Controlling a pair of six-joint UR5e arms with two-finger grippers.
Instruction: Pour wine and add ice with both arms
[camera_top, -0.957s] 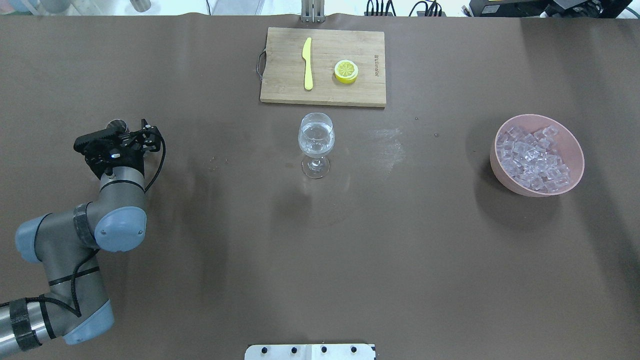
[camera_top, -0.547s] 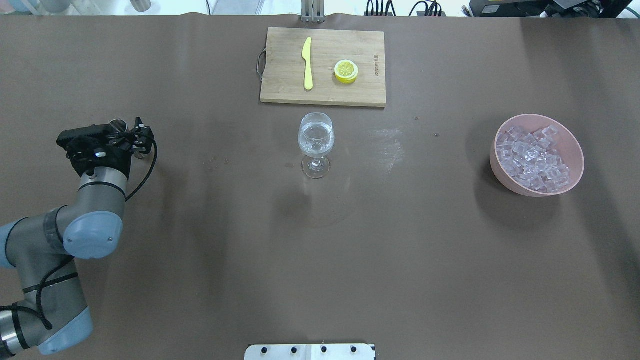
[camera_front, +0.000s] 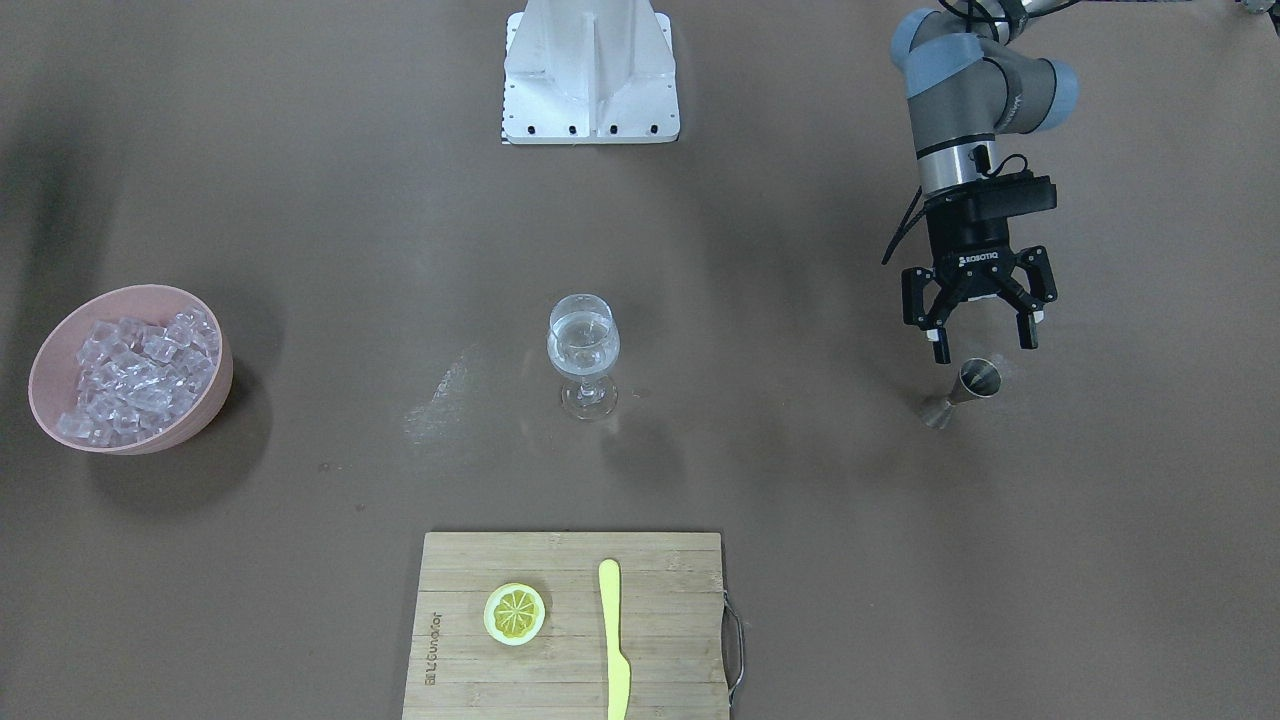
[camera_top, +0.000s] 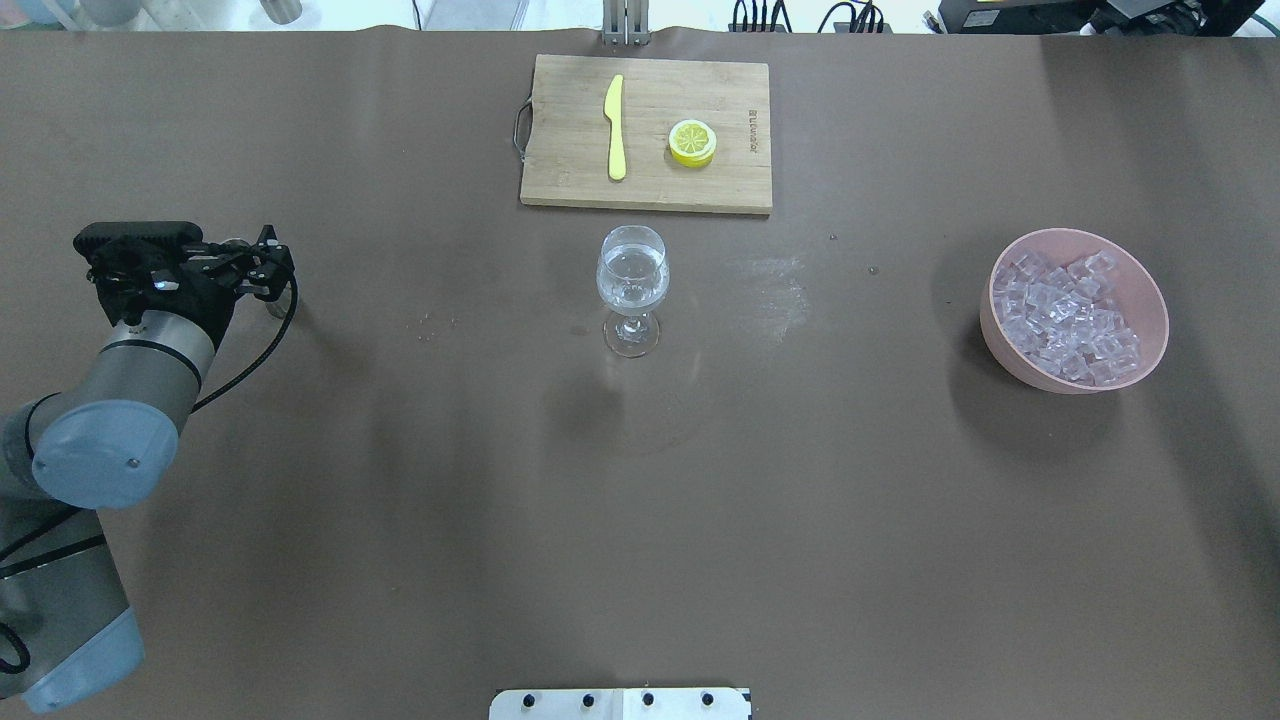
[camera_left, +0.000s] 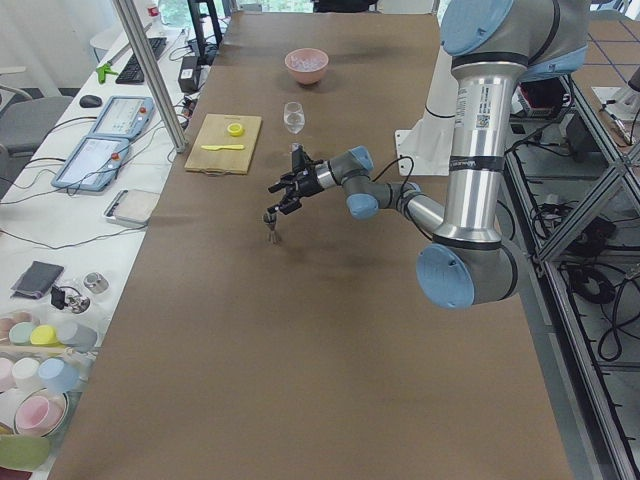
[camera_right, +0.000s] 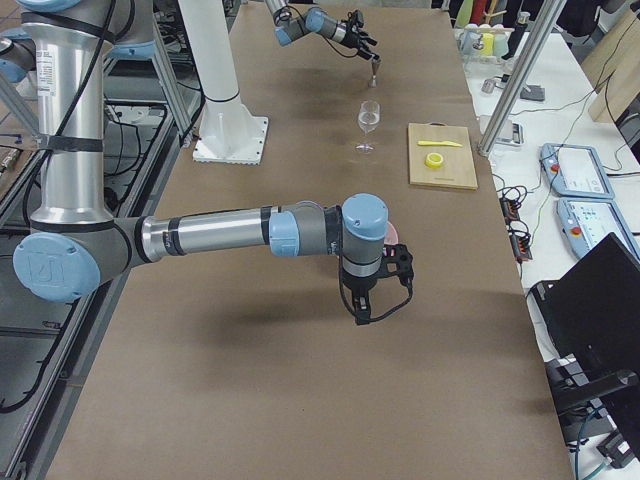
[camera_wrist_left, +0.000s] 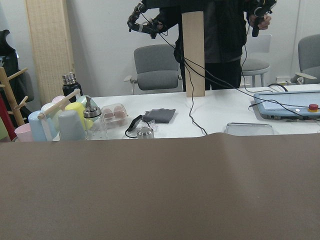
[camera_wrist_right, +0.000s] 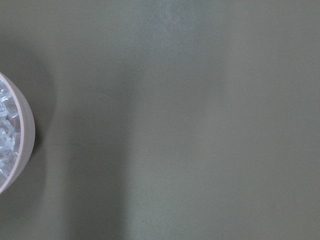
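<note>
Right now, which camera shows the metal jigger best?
Exterior front-facing: the jigger stands unobstructed near the open left gripper. Overhead, the gripper mostly covers it; side views show it tiny; wrist cameras miss it.

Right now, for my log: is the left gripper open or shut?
Open. The front-facing view shows the left gripper with its fingers spread wide above the small metal jigger, gripping nothing.

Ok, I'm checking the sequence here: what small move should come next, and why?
Probably the right gripper edges toward the pink bowl to take ice: the wine glass already holds clear liquid, and the left gripper is open, apart from the jigger standing on the table.
</note>
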